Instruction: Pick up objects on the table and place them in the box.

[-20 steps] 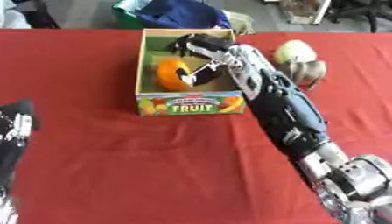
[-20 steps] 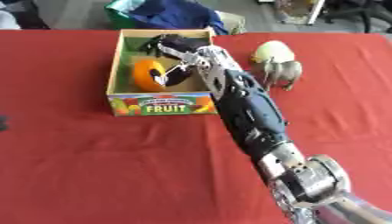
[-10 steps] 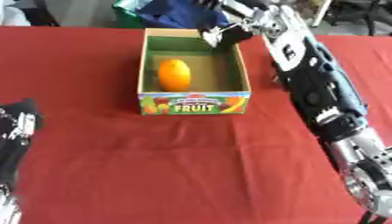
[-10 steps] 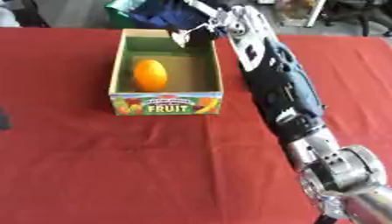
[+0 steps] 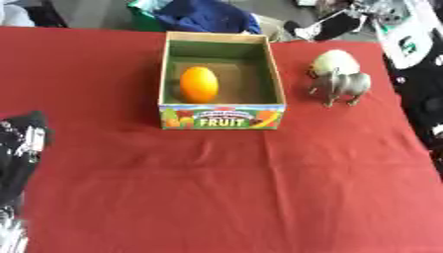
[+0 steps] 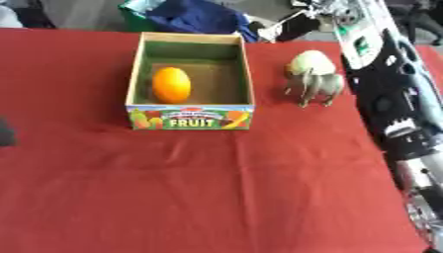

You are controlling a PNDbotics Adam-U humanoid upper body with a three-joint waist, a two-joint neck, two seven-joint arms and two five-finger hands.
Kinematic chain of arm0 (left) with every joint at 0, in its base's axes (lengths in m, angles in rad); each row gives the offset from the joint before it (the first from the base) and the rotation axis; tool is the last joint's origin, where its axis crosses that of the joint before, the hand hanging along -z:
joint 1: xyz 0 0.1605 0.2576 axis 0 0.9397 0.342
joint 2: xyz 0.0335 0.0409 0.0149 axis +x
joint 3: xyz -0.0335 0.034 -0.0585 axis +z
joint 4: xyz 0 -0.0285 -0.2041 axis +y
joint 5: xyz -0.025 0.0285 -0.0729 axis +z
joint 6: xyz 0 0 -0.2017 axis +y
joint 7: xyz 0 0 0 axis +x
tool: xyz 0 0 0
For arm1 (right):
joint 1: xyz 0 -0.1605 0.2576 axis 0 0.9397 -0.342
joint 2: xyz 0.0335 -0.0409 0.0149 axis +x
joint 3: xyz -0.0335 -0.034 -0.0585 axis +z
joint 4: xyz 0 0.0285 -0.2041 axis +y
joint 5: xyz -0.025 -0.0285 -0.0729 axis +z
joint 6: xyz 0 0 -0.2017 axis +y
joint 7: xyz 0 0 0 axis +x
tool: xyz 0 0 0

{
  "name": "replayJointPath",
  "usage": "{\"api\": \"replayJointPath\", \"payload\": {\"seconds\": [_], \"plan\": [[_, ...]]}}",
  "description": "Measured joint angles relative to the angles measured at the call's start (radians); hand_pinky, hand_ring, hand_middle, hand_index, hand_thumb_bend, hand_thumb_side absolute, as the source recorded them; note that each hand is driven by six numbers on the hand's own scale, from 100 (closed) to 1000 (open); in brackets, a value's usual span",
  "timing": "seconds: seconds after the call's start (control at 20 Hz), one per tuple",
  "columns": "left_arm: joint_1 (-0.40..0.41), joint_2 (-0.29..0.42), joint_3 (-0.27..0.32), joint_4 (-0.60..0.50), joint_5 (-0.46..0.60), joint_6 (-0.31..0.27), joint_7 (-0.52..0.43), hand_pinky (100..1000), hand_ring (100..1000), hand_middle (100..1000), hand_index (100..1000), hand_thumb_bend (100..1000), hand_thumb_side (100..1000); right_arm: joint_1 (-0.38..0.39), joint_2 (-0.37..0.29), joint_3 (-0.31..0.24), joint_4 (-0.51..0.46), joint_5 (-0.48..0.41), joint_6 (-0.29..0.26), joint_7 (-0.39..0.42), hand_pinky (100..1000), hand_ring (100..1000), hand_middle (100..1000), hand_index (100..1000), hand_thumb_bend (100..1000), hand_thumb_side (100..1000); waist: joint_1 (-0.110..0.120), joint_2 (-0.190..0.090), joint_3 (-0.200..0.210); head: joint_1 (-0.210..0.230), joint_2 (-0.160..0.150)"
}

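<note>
One orange (image 5: 198,84) lies alone in the box (image 5: 221,117) near the table's (image 5: 225,197) far edge. The right hand (image 6: 333,9), over the box a second ago, has withdrawn past the far right corner; its fingers cannot be made out. A pale round object (image 6: 311,63) and grey animal figure (image 6: 317,89) sit beside the box's right wall. The left hand (image 5: 19,143) rests at the left edge, its fingers unclear.

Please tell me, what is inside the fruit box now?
Inside the fruit box lies one orange fruit, on the left part of the brown floor. The rest of the floor looks bare. The near wall hides a thin strip of floor just behind it.
</note>
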Motion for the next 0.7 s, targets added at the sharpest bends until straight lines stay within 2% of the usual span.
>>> {"api": "replayJointPath", "payload": {"seconds": [0.55,0.7], "plan": [[0.007,0.001,0.000,0.000,-0.001,-0.001,0.001,605,591,549,622,298,520,0.087,-0.079,-0.055,0.059,0.078,0.026,-0.029,822,921,919,970,340,353,-0.003,-0.005,-0.012,-0.001,0.000],[0.008,0.001,0.000,0.000,-0.001,-0.001,0.001,605,591,549,622,298,520,0.096,-0.089,-0.062,0.101,0.123,0.033,-0.023,829,933,945,979,391,411,-0.003,-0.007,-0.012,-0.001,0.000]]}}
